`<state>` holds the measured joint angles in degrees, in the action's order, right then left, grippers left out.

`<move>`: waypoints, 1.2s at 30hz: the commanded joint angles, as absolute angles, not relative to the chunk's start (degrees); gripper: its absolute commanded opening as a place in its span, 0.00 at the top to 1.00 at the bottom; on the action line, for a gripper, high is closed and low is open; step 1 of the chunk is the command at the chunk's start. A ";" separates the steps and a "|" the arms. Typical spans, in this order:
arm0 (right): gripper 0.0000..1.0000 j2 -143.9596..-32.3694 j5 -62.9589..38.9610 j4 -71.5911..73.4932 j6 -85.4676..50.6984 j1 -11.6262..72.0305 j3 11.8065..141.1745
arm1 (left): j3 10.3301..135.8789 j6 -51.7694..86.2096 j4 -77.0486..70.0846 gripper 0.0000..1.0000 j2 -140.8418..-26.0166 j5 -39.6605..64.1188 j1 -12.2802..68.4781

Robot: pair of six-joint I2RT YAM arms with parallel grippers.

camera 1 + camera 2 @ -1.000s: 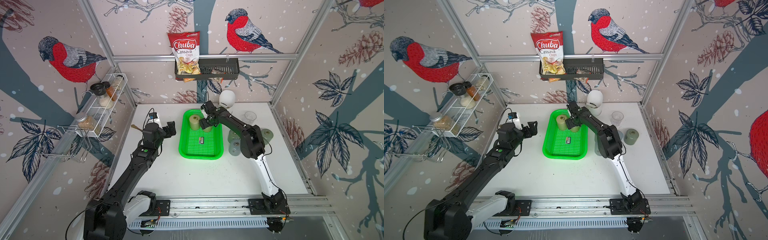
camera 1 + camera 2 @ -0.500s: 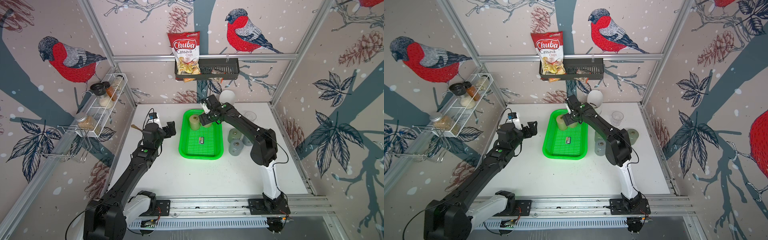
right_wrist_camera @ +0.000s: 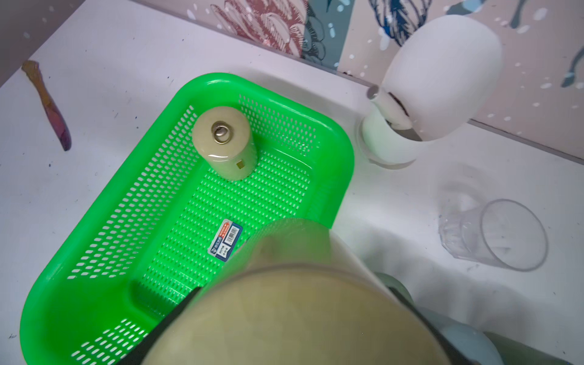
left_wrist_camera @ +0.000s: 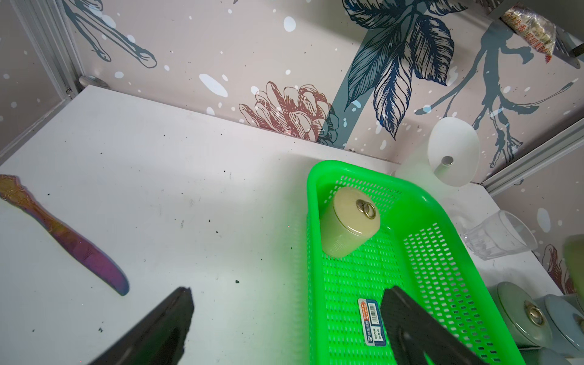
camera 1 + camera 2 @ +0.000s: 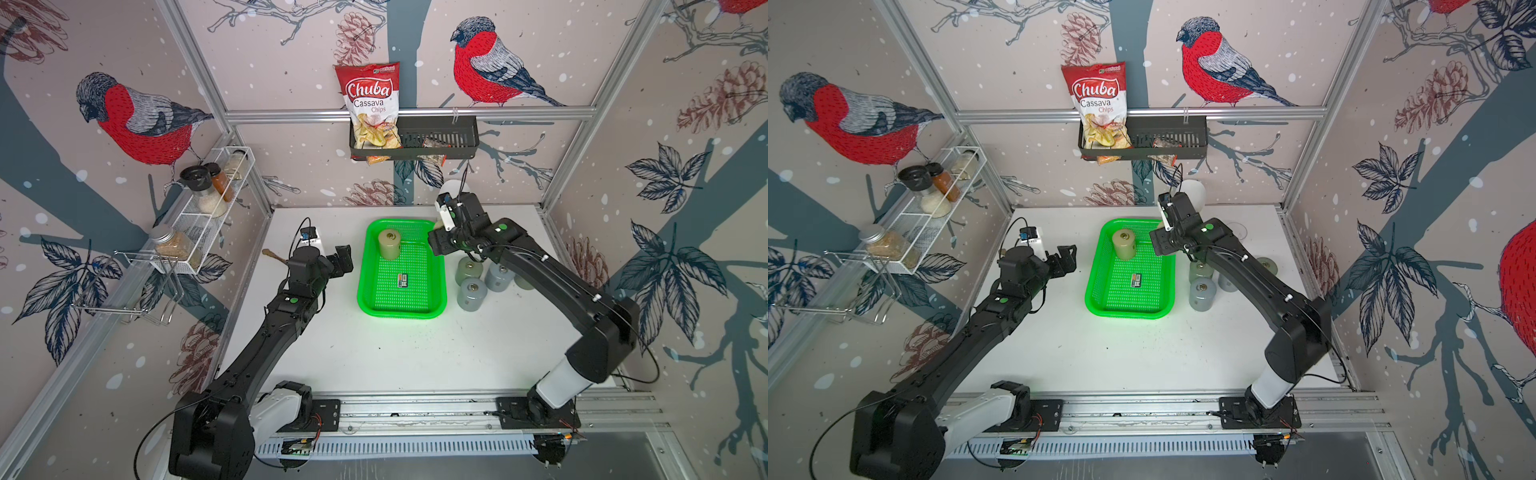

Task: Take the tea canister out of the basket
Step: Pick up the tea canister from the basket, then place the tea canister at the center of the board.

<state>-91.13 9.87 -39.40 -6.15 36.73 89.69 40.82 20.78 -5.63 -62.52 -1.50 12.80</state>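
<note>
White tabletop (image 5: 395, 353): your right gripper (image 3: 292, 305) grips beige cylindrical tea canister (image 3: 278, 325) at rim of bright green plastic basket (image 5: 399, 312); left gripper (image 4: 287, 294) gapes wide.

Right fingers (image 3: 172, 316) carrying tea canister (image 3: 284, 316) up off the basket (image 5: 399, 312) floor — shifted rightward, now at its right rim

Bright green perforated basket (image 5: 411, 299) — pale beige tea canister (image 3: 284, 322).

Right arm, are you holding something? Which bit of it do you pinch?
Yes. The right end effector holds a beige tea canister, one finger on each side of its round wall. The left end effector is open and empty.
</note>
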 commanded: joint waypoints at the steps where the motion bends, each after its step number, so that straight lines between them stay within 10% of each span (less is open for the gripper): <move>1: 1.00 -85.28 14.88 -37.62 -8.12 34.20 83.91 | 40.47 20.93 -8.50 0.03 -62.76 -1.18 12.90; 12: 1.00 -63.18 10.56 -33.89 -16.89 18.97 56.88 | 39.58 22.00 -12.39 0.03 -66.76 0.68 13.00; 36: 1.00 -70.92 11.69 -21.32 -23.56 15.64 41.51 | 41.39 20.72 -10.99 0.03 -67.40 0.35 13.03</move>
